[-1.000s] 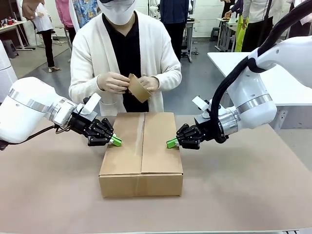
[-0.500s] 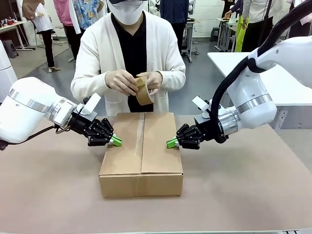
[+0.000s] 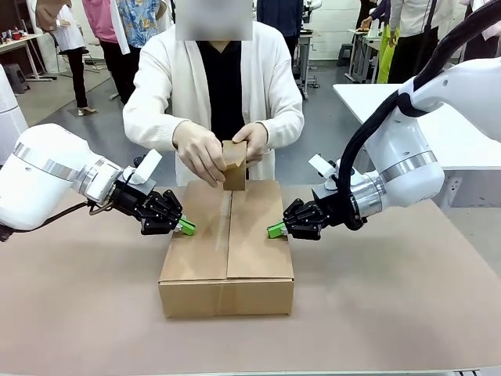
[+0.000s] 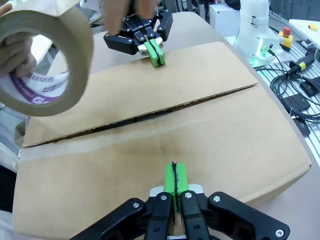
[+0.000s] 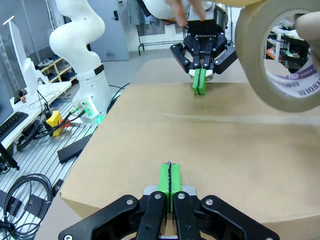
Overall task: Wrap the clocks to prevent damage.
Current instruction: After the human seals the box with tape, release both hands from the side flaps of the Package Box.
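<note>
Your left hand (image 3: 186, 226) is fully closed, its green pads pressed flat together with nothing between them. The tips sit at the left edge of the top of the brown cardboard box (image 3: 227, 251). Your right hand (image 3: 275, 230) is closed and empty in the same way, and its tips sit at the right edge of the box top, facing the left hand across the lid. In the wrist views each pair of pads lies over its own flap, but you cannot tell whether they press on the cardboard or are just above it.

The box stands in the middle of the brown worktop (image 3: 86, 298). Its two top flaps are folded down and meet along a centre seam (image 4: 140, 117) that runs from near to far and gapes a little.

At the far side, the person's two hands (image 3: 200, 150) hold a roll of brown packing tape (image 3: 234, 166) upright, just above the far end of the seam.

With the flaps down you cannot tell where the clocks lie.
</note>
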{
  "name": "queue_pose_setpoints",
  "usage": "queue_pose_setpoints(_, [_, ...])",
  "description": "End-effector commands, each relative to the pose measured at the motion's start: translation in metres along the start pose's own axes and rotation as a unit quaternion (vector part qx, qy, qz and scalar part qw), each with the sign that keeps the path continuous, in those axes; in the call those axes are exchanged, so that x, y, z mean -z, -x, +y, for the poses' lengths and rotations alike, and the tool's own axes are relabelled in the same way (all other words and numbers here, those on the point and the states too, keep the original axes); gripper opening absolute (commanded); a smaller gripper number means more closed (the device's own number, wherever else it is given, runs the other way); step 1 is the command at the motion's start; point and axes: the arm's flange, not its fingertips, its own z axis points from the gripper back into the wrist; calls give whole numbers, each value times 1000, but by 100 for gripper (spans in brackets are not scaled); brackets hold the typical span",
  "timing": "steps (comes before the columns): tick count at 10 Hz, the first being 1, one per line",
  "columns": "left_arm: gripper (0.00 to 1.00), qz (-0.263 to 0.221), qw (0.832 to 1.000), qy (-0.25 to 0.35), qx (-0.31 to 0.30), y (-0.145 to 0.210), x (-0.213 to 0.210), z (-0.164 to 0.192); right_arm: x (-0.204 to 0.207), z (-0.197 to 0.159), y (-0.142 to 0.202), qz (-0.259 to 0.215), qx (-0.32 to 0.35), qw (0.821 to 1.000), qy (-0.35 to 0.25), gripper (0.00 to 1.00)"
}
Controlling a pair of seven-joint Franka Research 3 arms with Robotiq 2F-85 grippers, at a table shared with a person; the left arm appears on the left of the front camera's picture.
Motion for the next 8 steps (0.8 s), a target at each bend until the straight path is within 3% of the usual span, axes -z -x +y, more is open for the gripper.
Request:
queue_pose_setpoints(1, [0, 10, 1000, -1, -3, 8, 4, -1, 2, 0, 4, 3, 4, 1000, 3, 1])
queue_pose_setpoints(8, [0, 10, 1000, -1, -3, 8, 4, -1, 2, 0, 4, 3, 4, 1000, 3, 1])
